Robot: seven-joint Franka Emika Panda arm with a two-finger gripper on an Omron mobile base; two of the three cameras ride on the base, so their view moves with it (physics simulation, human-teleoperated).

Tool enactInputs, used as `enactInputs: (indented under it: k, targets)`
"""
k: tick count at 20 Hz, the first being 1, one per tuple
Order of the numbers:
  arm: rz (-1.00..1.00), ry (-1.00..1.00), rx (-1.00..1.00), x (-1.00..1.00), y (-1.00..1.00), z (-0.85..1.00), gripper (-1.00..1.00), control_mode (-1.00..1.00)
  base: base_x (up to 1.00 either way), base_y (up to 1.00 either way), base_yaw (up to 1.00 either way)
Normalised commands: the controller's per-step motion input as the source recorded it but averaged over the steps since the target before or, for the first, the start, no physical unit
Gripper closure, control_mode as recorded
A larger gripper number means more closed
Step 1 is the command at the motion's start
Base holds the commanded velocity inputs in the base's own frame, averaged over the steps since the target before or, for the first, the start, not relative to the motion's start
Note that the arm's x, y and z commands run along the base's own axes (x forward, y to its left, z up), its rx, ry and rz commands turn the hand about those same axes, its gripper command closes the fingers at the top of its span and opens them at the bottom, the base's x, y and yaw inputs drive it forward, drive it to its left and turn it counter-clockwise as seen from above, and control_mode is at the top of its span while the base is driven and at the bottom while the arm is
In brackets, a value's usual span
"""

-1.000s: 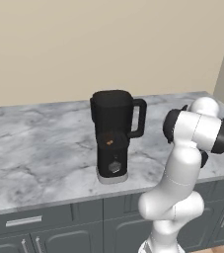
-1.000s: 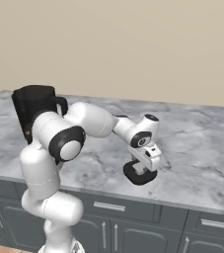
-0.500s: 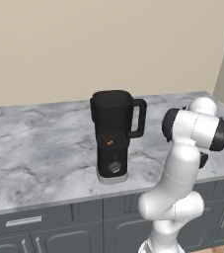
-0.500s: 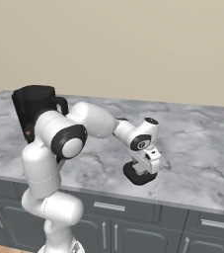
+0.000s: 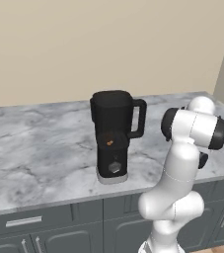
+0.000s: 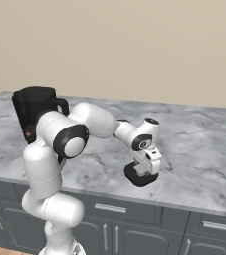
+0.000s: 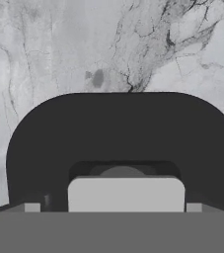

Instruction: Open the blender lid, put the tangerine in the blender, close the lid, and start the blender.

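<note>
- On the left of the tabletop (image 5: 44, 148): blender (image 5: 114, 136) upright, jar top uncovered, loop handle turned right, knob facing front.
- Small orange spot on the blender's front above the knob, likely the tangerine (image 5: 109, 143); whether inside the jar or merely at it, cannot tell.
- Well to the right, near the front edge: blender lid (image 6: 141, 175) lying flat on the marble, grey cap up.
- Directly above it: gripper (image 6: 146, 164), jaws spread wide either side of the cap, pinching nothing.
- Step in hand, as judged: coming down over the set-aside lid to grasp it.
- Next: if fruit is loaded, regrasp the lid at its cap, carry left, seat squarely on the jar, then turn the knob.
</note>
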Motion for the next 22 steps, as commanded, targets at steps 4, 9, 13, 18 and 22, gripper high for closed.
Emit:
enactInputs:
  k: [4, 9, 13, 18, 22]
  targets:
    - [0.00, 0.02, -0.04, 0.00, 0.12, -0.12, 1.00, -1.00, 0.00, 0.00, 0.00]
    - [0.00, 0.01, 0.00, -0.02, 0.00, 0.03, 1.00, -1.00, 0.00, 0.00, 0.00]
    - [0.07, -0.02, -0.03, -0.17, 0.00, 0.66, 1.00, -1.00, 0.00, 0.00, 0.00]
    - [0.16, -0.07, -0.03, -0.03, 0.07, 0.98, 1.00, -1.00, 0.00, 0.00, 0.00]
    - [0.19, -0.09, -0.06, 0.00, 0.29, 0.98, 1.00, -1.00, 0.00, 0.00, 0.00]
